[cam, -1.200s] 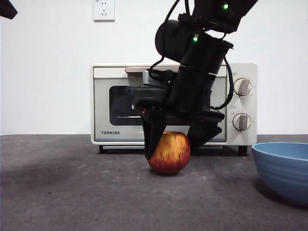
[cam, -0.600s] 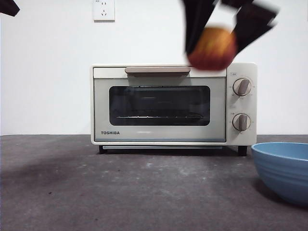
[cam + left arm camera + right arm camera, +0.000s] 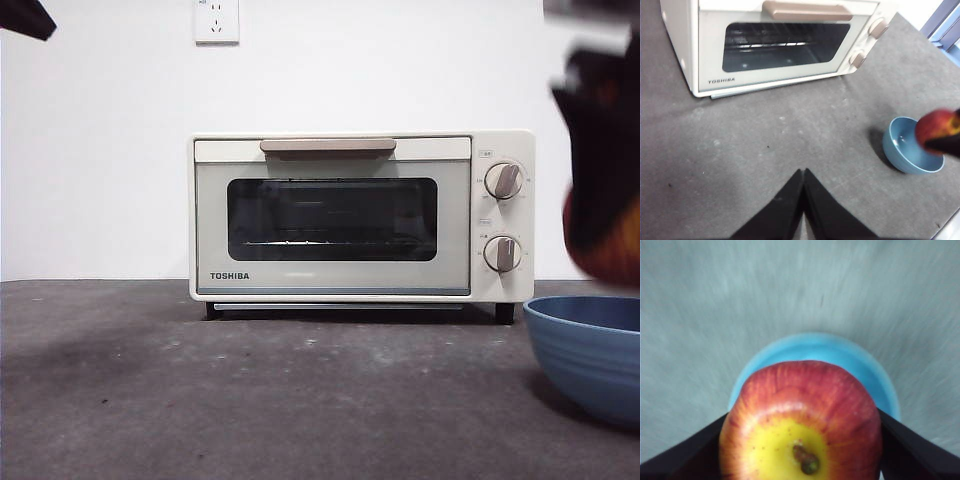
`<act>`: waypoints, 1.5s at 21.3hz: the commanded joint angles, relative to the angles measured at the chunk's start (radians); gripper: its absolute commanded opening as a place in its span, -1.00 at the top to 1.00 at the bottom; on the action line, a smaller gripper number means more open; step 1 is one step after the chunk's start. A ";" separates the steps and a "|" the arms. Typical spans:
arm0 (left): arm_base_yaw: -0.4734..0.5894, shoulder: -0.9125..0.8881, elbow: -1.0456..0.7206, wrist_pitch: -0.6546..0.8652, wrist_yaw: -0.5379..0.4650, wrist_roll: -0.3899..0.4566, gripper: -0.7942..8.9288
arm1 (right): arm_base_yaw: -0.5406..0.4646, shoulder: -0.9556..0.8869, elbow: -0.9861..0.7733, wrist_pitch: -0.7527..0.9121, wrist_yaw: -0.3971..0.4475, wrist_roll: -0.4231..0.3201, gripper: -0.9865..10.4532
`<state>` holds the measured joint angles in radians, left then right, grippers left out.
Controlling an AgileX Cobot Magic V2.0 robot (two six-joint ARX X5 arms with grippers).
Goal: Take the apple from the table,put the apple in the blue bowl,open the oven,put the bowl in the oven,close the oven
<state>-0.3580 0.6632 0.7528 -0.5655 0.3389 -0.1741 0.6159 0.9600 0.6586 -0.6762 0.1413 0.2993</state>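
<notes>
Two black jaws of the right gripper (image 3: 802, 440) clamp the glossy red apple with yellow-orange streaks (image 3: 802, 420) from both sides, stem end facing the wrist camera. Directly under the gripper sits the deep round medium-blue bowl (image 3: 815, 355), its rim ringing the fruit in the right wrist view; in the front view the apple (image 3: 605, 240) hangs blurred just above the bowl's rim (image 3: 585, 305), not inside yet. Left gripper (image 3: 802, 180) waits well away, jaws pressed together, holding nothing.

Risks, judged: the apple looks offset toward one side of the bowl, so a release now could clip the rim and bounce out, or tip the bowl. Motion blur suggests fast travel; releasing before settling could fling the fruit. Glossy skin may slip in the jaws.

Cream-white Toshiba countertop toaster oven (image 3: 335, 220) stands beyond the gripper, door shut, beige bar handle up top. Dark grey matt table (image 3: 250, 390) shows pale scuffs. Plain white wall behind, with a white socket (image 3: 216, 20).
</notes>
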 commanded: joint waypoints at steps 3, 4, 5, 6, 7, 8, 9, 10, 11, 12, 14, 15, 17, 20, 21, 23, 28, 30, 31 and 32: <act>-0.004 0.005 0.023 0.012 -0.001 0.010 0.82 | -0.034 0.034 -0.103 0.146 -0.021 0.034 0.26; -0.004 0.005 0.023 0.013 -0.001 0.009 0.82 | -0.048 0.035 -0.115 0.157 -0.022 0.034 0.19; -0.004 0.005 0.023 0.013 -0.001 0.009 0.82 | -0.058 0.042 -0.116 0.158 -0.023 0.034 0.15; -0.004 0.005 0.023 0.012 -0.001 0.009 0.82 | -0.064 0.047 -0.116 0.161 -0.033 0.033 0.14; -0.004 0.005 0.023 0.012 -0.001 0.009 0.82 | -0.066 0.056 -0.116 0.171 -0.039 0.030 0.12; -0.004 0.005 0.023 0.012 -0.001 0.009 0.82 | -0.066 0.063 -0.116 0.175 -0.040 0.030 0.10; -0.004 0.005 0.023 0.011 -0.001 0.009 0.82 | -0.066 0.076 -0.116 0.179 -0.041 0.030 0.06; -0.004 0.005 0.023 0.012 0.000 0.009 0.82 | -0.066 0.091 -0.116 0.179 -0.047 0.030 0.05; -0.004 0.005 0.023 0.011 0.000 0.008 0.82 | -0.066 0.109 -0.116 0.181 -0.048 0.031 0.03; -0.004 0.005 0.023 0.011 0.000 0.009 0.82 | -0.066 0.122 -0.116 0.183 -0.048 0.031 0.00; -0.005 0.005 0.023 0.012 0.001 0.008 0.82 | -0.066 0.130 -0.114 0.196 -0.047 0.030 -0.01; -0.004 0.006 0.023 0.012 0.001 0.008 0.82 | -0.062 0.127 -0.109 0.205 -0.047 0.029 -0.01; -0.004 0.011 0.023 0.013 0.001 0.009 0.82 | -0.055 0.102 -0.080 0.200 -0.043 0.025 -0.01; -0.010 0.038 0.023 0.031 0.001 0.009 0.82 | -0.055 0.064 0.002 0.124 -0.029 -0.001 -0.01; -0.016 0.049 0.024 0.050 0.001 0.008 0.82 | -0.055 0.056 0.037 0.089 -0.019 -0.015 -0.01; -0.035 0.082 0.026 0.117 0.001 0.006 0.82 | -0.056 0.039 0.114 0.006 0.016 -0.037 -0.01; -0.076 0.285 0.099 0.299 0.000 0.005 0.82 | -0.060 -0.032 0.224 -0.175 0.065 -0.049 -0.01; -0.081 0.406 0.179 0.336 0.000 0.007 0.82 | -0.077 -0.085 0.222 -0.220 0.080 -0.048 -0.01; -0.082 0.447 0.210 0.351 0.000 0.010 0.82 | -0.085 -0.105 0.222 -0.229 0.079 -0.045 -0.01; -0.082 0.487 0.240 0.367 0.000 0.010 0.82 | -0.092 -0.125 0.222 -0.237 0.079 -0.044 -0.01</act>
<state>-0.4335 1.1160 0.9565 -0.2218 0.3389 -0.1741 0.5224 0.8398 0.8745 -0.9157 0.2138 0.2588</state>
